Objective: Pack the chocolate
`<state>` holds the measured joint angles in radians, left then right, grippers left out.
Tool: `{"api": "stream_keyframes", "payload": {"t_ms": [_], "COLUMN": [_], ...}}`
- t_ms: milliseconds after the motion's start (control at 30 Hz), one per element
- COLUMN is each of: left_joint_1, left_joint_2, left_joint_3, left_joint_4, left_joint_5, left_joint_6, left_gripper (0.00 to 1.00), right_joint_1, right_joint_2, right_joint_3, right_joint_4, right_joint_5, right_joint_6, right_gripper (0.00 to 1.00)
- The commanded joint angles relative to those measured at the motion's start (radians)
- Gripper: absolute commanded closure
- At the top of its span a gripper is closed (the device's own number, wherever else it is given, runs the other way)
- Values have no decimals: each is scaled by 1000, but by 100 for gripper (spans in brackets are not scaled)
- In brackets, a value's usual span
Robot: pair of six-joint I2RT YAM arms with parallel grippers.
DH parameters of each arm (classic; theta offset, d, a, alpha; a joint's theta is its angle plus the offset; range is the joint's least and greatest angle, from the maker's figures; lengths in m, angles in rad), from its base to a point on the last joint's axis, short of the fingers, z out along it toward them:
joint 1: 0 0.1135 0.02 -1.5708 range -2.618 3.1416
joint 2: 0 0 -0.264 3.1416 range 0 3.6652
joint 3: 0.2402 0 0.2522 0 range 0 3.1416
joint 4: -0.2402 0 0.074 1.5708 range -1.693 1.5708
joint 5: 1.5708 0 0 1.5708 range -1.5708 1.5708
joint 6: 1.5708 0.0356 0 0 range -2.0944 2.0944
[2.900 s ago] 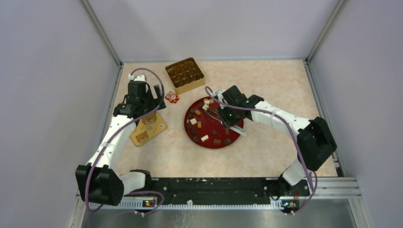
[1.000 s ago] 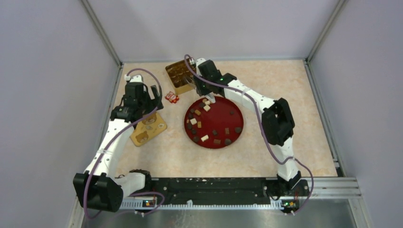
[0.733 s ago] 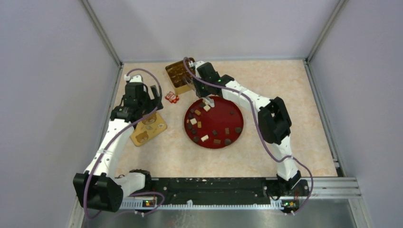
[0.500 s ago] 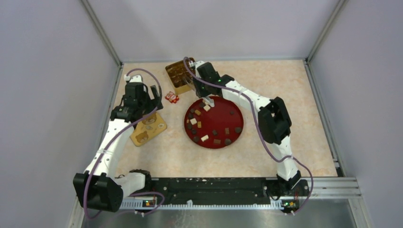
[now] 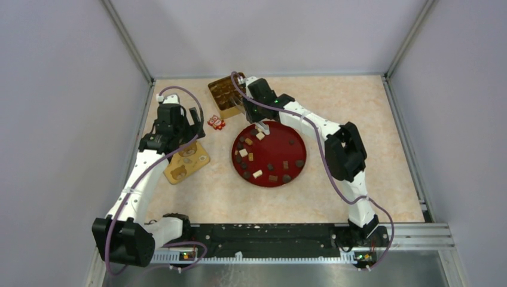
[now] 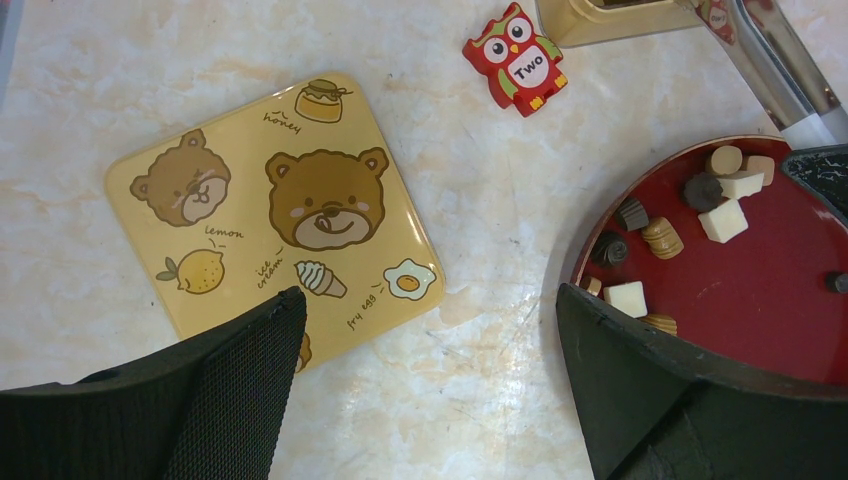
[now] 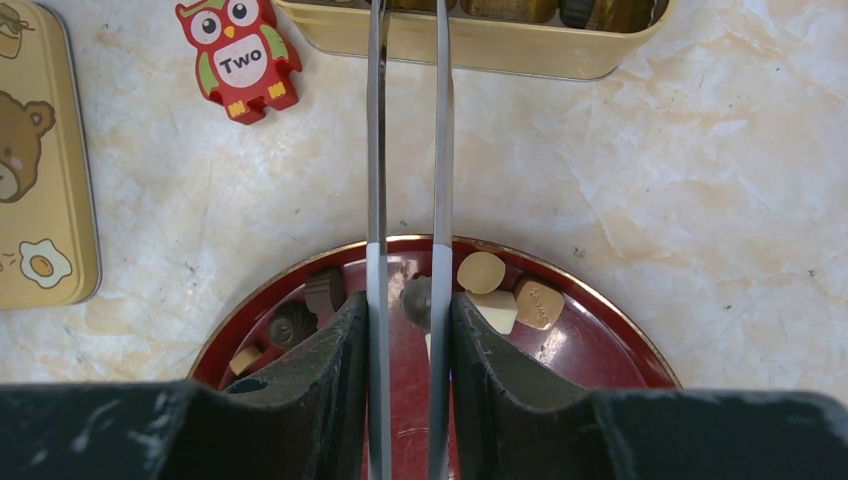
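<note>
- Jaws of the right gripper [image 7: 408, 320] are clamped on metal tweezers [image 7: 438, 150], whose tips reach the gold tin [image 7: 500, 45] at the frame's top edge; whether the tips carry anything cannot be told
- Loose chocolate [image 5: 257, 174] lies scattered on the red plate [image 5: 278, 149], centre of the overhead view, and more sits in the tin
- Left gripper [image 6: 428, 293] hangs with jaws wide apart above the bear lid [image 6: 270, 210], left of the plate
</note>
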<state>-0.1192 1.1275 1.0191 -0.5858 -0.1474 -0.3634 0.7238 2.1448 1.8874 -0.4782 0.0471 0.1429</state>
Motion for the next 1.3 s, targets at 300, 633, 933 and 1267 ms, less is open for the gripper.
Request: {"api": "stream_keyframes", "payload": {"t_ms": [300, 633, 933, 1267], "left_joint_1": [1, 1, 1, 1], "left_joint_2": [-26, -26, -24, -17], "left_joint_3": [-4, -1, 6, 16], "left_joint_4": [10, 11, 11, 12], "left_joint_5": [-4, 0, 5, 15], "left_joint_6": [7, 4, 4, 6], "left_gripper": [1, 1, 1, 1], "right_joint_1": [-3, -3, -3, -3], "right_joint_2": [-100, -120, -99, -84], "right_joint_3": [13, 4, 16, 40], "right_joint_4": [50, 58, 54, 55], "right_joint_5": [-32, -33, -35, -8], "right_joint_6": [11, 14, 18, 22], "right_gripper": [73, 70, 67, 66]}}
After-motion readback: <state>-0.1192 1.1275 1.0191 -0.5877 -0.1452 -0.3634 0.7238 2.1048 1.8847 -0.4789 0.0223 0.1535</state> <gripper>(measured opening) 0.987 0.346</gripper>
